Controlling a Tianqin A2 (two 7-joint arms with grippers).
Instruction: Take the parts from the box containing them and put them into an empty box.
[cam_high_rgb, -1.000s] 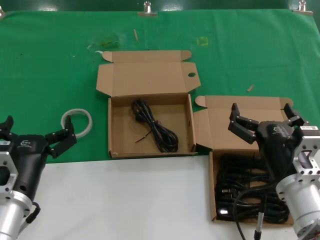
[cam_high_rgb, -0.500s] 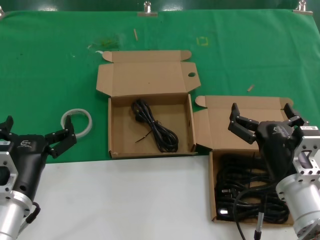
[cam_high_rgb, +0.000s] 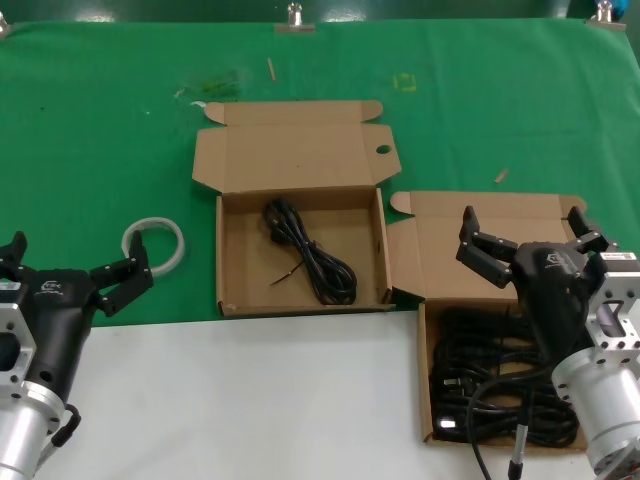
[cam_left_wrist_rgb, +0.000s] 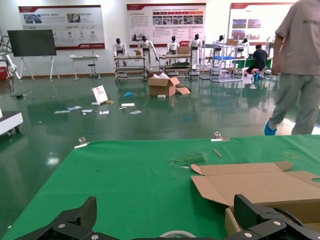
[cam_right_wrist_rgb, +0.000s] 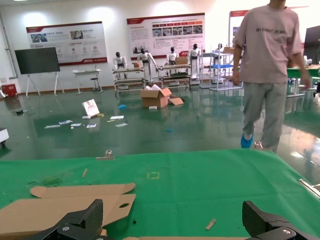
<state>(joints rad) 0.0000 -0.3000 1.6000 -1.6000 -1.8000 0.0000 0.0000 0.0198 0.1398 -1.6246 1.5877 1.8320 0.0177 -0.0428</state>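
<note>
Green cloth, nothing has shifted: right gripper (cam_high_rgb: 525, 243) still hovers, jaws spread, above the full box (cam_high_rgb: 432, 395) of power cords (cam_high_rgb: 500, 385); left gripper (cam_high_rgb: 70, 272) waits released; one cord (cam_high_rgb: 310, 255) transferred.

Cord-filled box (cam_high_rgb: 432, 330) right of other box (cam_high_rgb: 228, 290)

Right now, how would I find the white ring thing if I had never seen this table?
Start at the green cloth covering the far part of the table. Look on the robot's left of the open cardboard box holding a single black cord. The white tape ring lies flat on the cloth, just past the left gripper; it is the only white, round thing there.
</note>
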